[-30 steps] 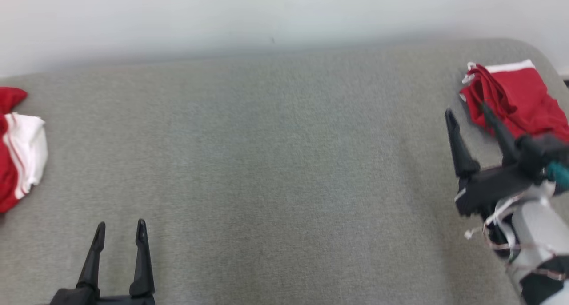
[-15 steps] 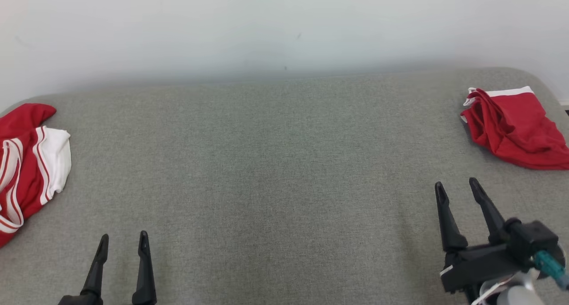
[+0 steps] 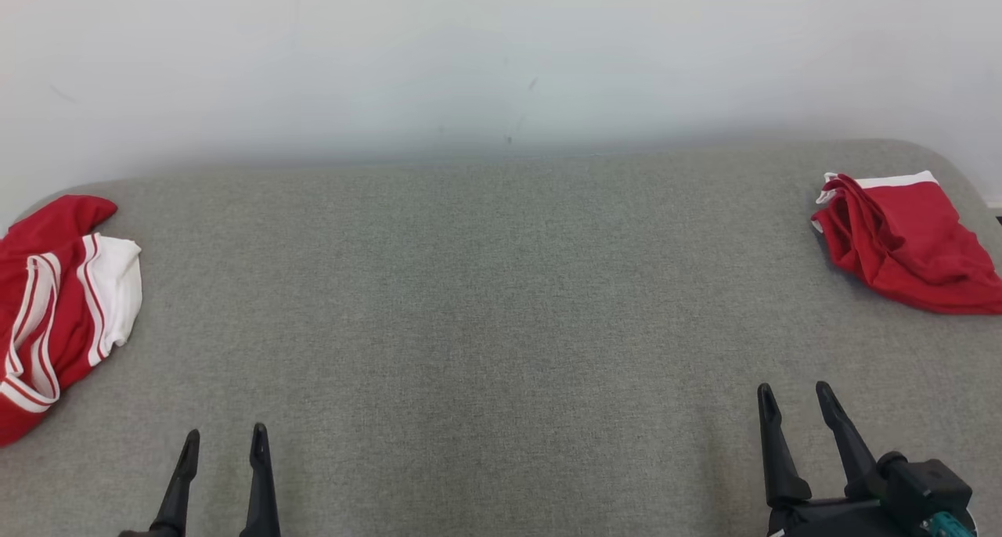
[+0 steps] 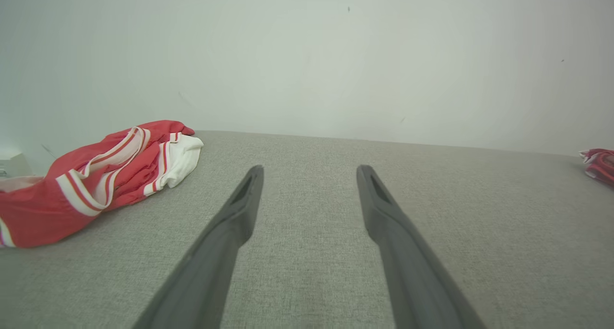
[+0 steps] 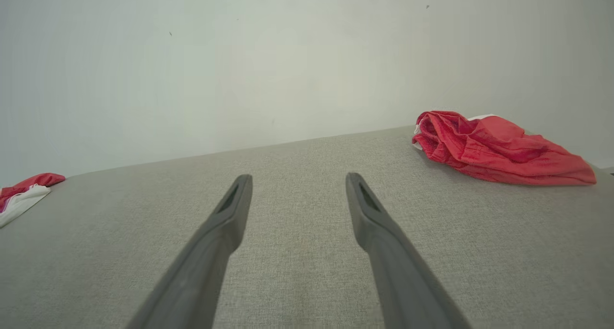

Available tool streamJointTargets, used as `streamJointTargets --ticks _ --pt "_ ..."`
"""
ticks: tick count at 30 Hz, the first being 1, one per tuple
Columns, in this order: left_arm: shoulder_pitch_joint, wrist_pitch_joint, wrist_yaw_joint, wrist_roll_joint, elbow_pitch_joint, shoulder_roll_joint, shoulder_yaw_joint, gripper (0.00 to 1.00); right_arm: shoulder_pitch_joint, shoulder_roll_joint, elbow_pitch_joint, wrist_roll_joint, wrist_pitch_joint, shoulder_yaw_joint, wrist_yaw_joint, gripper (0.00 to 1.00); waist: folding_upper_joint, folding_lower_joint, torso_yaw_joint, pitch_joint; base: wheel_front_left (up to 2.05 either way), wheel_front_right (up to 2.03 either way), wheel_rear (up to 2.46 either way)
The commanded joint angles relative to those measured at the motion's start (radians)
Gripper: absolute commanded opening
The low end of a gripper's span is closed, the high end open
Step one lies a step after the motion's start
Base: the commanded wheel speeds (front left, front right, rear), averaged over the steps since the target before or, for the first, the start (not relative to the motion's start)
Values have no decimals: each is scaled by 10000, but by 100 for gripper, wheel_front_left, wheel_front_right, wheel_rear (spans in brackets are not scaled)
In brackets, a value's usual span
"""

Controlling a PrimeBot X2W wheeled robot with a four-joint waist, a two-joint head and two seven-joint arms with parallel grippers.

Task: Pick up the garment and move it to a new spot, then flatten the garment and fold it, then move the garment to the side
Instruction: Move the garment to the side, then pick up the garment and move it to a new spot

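Garment, red (image 3: 900, 239): bunched in a loose fold at the far right end of the grey padded surface (image 3: 501, 302), near its rounded corner; a white band shows along its far edge; it lies free of both grippers.
Garment, red and white (image 3: 59, 310): crumpled at the far left end of the same surface; white stripes and a white panel face up; part of it runs past the left edge of the head view.
Spacing: you find the two garments well apart, with the width of the grey surface between them.
Left gripper (image 3: 225, 435): low at the near left of the surface; fingers spread, with a plain gap between the tips and nothing held; the red and white garment lies to its left and farther off, apart from it.
Right gripper (image 3: 792, 388): low at the near right; fingers spread, holding nothing; the red garment lies beyond it and to its right, apart from the tips.
Finger contact: both pairs of tips hover above the grey surface, and neither rests on it.
Wall (image 3: 501, 52): pale and plain, directly behind the far edge of the surface.
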State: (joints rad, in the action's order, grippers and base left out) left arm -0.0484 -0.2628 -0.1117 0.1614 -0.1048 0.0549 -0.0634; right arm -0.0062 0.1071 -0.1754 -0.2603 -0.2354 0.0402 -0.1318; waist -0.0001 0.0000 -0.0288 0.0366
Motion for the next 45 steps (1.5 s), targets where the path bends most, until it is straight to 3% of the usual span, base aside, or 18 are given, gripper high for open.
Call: streamJointTargets --ticks 1,29,35,45 --pt "-155 -28 9 40 -37 -22 5 100 136 -79 64 91 -38 -50 25 100 1 0 43 -56 0 0 0" --pt "-269 -28 -12 108 -201 125 45 100 506 -217 171 136 131 -78 25 100 1 0 419 -297 0 0 0" --pt "-155 -28 46 114 -249 187 51 100 559 -229 130 44 176 -25 25 100 1 0 1154 -272 0 0 0" --pt "112 -17 167 345 -537 373 -110 100 584 -285 46 -23 190 91 25 100 1 0 3170 -161 0 0 0"
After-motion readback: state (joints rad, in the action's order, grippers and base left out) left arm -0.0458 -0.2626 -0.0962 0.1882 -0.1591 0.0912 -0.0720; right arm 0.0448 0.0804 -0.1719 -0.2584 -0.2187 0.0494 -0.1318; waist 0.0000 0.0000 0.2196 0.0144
